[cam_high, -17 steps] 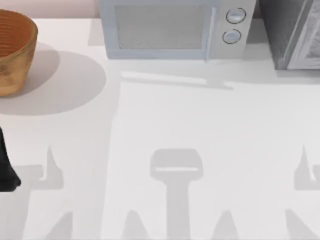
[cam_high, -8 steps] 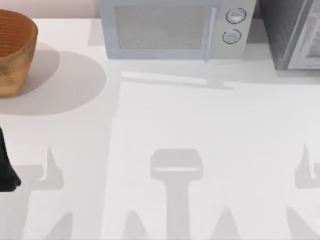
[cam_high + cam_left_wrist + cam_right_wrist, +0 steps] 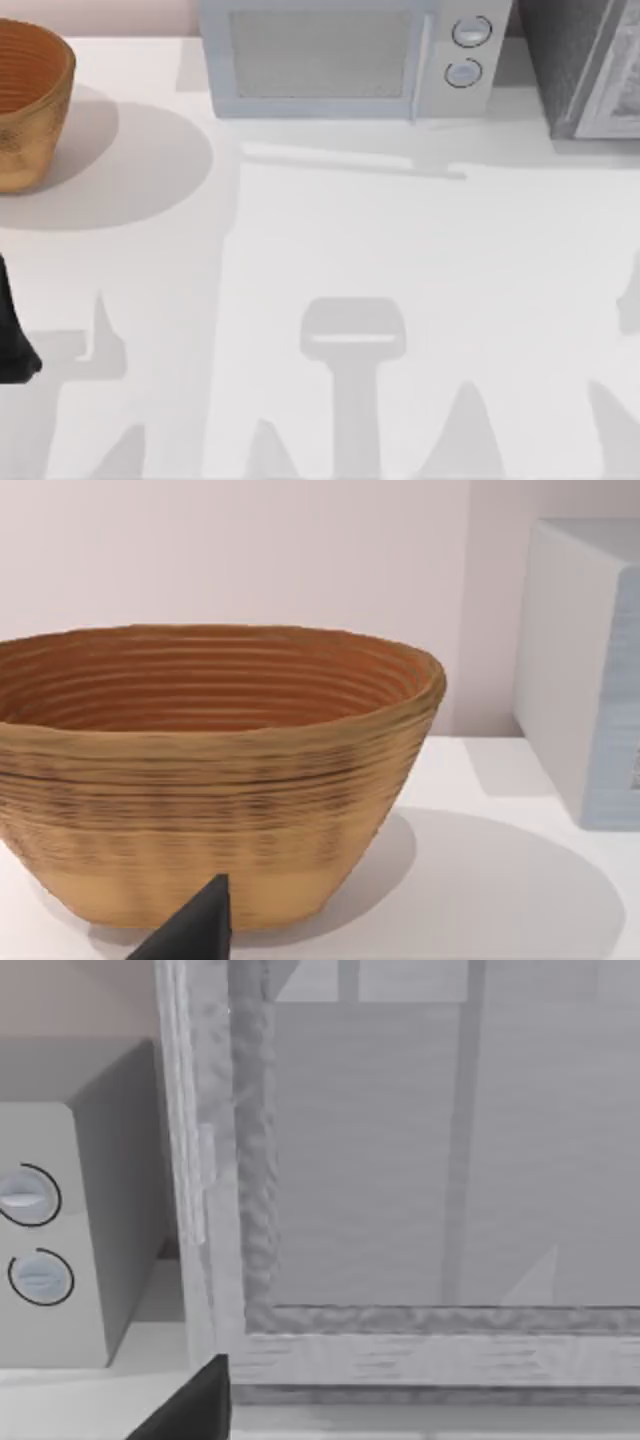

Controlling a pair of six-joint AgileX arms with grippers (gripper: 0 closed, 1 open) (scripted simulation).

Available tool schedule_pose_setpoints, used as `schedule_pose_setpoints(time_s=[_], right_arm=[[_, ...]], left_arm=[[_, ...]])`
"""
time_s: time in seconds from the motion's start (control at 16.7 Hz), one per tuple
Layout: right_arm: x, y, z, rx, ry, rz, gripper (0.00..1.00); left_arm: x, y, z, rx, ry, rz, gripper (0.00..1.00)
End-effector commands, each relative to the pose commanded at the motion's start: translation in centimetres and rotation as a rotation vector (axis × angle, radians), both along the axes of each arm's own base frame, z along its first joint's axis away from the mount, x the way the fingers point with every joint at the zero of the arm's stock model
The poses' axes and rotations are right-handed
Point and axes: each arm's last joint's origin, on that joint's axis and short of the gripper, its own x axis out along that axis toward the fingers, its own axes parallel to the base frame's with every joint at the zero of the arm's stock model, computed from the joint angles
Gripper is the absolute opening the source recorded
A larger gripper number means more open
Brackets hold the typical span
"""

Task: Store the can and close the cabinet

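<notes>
Right arm's shadow shifted rightward, left arm (image 3: 12, 335) parked at table's (image 3: 400, 240) left edge

A white table (image 3: 330, 250), crossed by soft grey shadows, meets what looks like a pale pinkish wall (image 3: 250, 550).

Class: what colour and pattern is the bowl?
Orange-brown with ribbed horizontal rings; the bowl shows best in the left wrist view.

A woven basket (image 3: 215, 770) is showing a coarse, ribbed, wicker-like surface in matt orange-brown. The table (image 3: 400, 250) is looking smooth, white and matt. The microwave (image 3: 350, 60) is presenting smooth pale blue-grey casing with a fine mesh-textured door panel. The cabinet (image 3: 255, 1190) is displaying rough, speckled grey, stone-like walls around a smoother, pale grey door panel.
</notes>
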Motion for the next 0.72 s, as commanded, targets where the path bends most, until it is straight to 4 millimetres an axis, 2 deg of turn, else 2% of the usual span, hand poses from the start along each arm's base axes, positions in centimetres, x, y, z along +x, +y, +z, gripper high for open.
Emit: schedule_pose_setpoints(time_s=[0.18, 0.36, 0.72], right_arm=[[1.5, -3.1, 0.5, 0.000, 0.001, 0.000, 1.00], [2.5, -6.9, 0.2, 0.001, 0.003, 0.000, 1.00], [2.1, -13.8, -2.2, 0.000, 0.004, 0.002, 1.00]], left_arm=[[0.0, 0.0, 0.0, 0.000, 0.000, 0.000, 1.00], [0.0, 0.0, 0.0, 0.000, 0.000, 0.000, 1.00], [0.0, 0.0, 0.0, 0.000, 0.000, 0.000, 1.00]])
